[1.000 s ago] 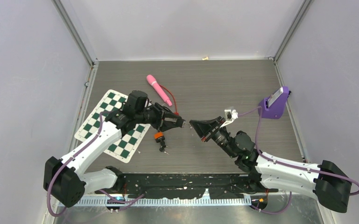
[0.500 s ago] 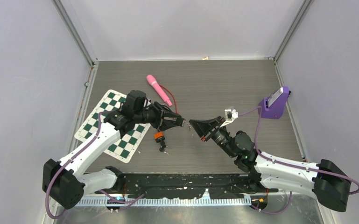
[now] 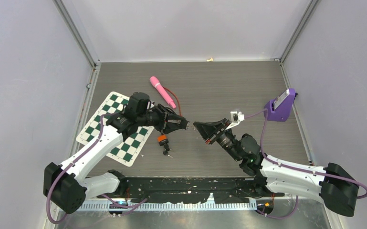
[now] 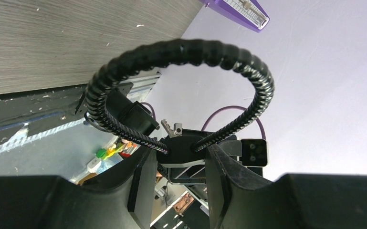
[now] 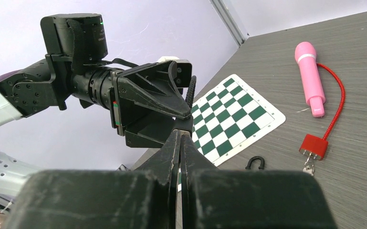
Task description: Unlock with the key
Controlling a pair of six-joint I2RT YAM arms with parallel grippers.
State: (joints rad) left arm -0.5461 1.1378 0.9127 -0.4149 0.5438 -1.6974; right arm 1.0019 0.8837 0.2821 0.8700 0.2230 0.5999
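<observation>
Bright, even overhead light; soft shadows; wrist views blurred near lens

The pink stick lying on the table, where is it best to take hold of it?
Probably grip the pink stick at its straight middle, coming from straight above and closing across its width. It lies flat on the table, its head is thicker and rounded, and the red cord runs close beside it.
</observation>
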